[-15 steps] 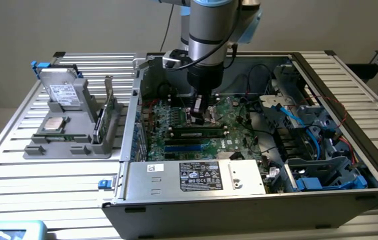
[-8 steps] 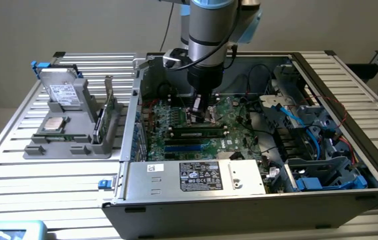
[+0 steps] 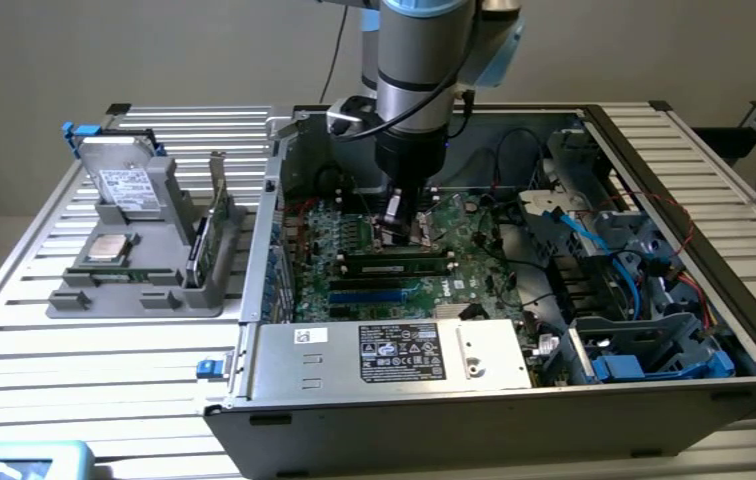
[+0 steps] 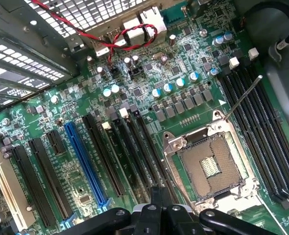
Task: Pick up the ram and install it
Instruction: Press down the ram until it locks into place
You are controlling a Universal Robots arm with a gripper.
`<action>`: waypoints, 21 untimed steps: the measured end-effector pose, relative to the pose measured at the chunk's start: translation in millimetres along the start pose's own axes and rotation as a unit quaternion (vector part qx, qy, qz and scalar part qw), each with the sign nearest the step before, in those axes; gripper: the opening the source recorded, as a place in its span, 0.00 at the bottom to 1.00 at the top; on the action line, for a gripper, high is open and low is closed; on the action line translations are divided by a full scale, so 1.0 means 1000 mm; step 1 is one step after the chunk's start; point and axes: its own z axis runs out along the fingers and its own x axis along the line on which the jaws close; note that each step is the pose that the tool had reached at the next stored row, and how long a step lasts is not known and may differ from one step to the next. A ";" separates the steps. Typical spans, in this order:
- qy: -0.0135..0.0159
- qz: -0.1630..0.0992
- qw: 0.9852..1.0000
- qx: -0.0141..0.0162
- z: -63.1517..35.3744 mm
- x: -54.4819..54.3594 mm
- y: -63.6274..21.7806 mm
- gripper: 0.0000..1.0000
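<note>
We see the end effector [image 3: 402, 228] closed tight with nothing in it, low inside the open computer case [image 3: 512, 400] above the motherboard [image 4: 149, 93]. The ram [image 3: 398, 268] sits seated in a slot just in front of it.

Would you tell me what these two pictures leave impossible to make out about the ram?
- Whether the ram is latched in its slot: in the exterior view the clips are too small.
</note>
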 end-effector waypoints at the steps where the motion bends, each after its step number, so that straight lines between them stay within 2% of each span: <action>1: 0.001 0.003 1.000 0.001 0.0000 0.000 0.0000 0.11; 6: 0.000 0.023 1.000 0.005 0.0000 0.000 0.0000 0.11; 10: 0.004 0.034 0.999 0.008 -0.0001 0.000 0.0000 0.11; 13: 0.005 0.043 0.999 0.009 -0.0002 0.000 -0.0001 0.11; 16: 0.005 0.044 0.999 0.009 -0.0001 0.000 0.0000 0.11; 18: 0.004 0.049 0.999 0.008 0.0000 0.000 0.0000 0.11; 21: 0.003 0.068 0.998 0.007 0.0003 0.000 0.0000 0.11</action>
